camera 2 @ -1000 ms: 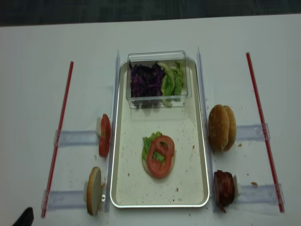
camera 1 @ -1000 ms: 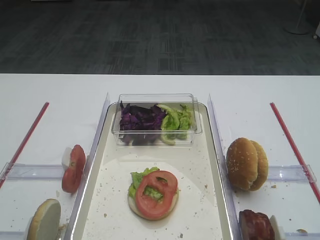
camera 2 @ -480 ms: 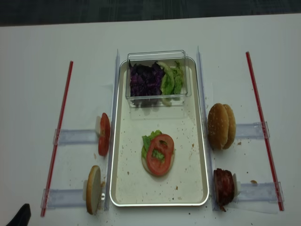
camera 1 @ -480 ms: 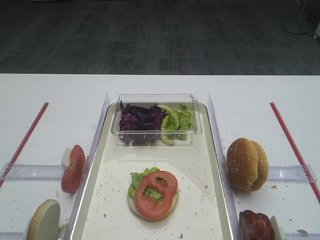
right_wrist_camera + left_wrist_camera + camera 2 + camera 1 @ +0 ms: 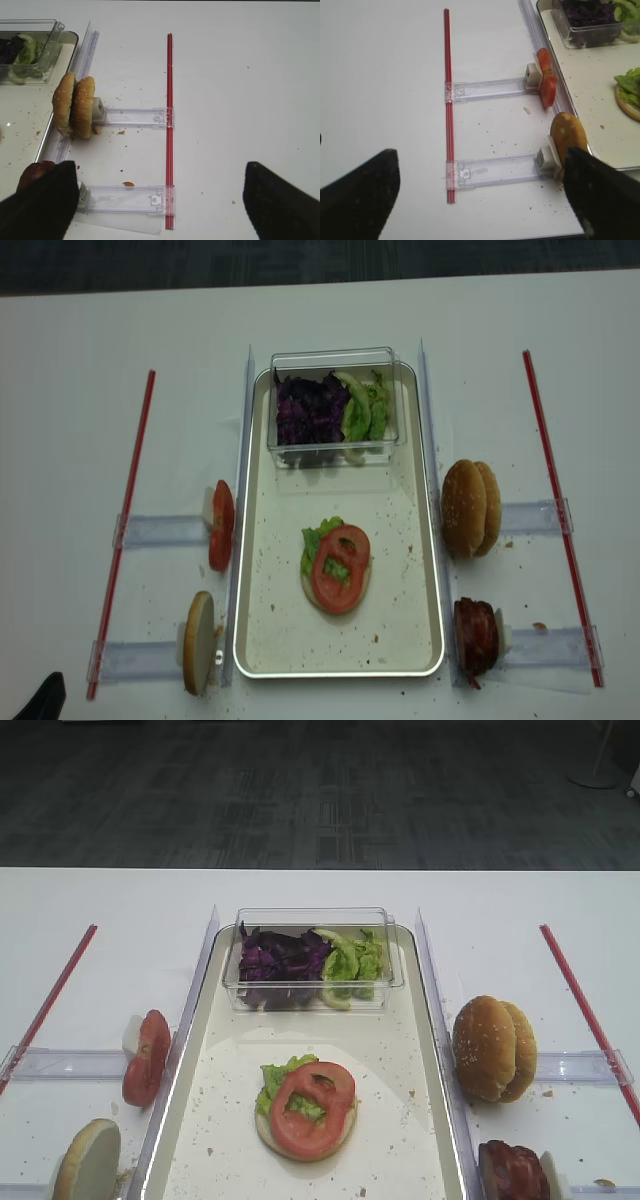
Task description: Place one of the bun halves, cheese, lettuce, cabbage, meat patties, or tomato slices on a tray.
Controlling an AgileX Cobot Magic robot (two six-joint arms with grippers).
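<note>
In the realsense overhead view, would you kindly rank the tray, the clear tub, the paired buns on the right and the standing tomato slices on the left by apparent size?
1. tray
2. clear tub
3. paired buns
4. standing tomato slices, though seen edge-on, which understates them

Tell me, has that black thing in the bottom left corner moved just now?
No. The left gripper has slipped lower and leftward, away from the red strip, nearly out of view.
</note>
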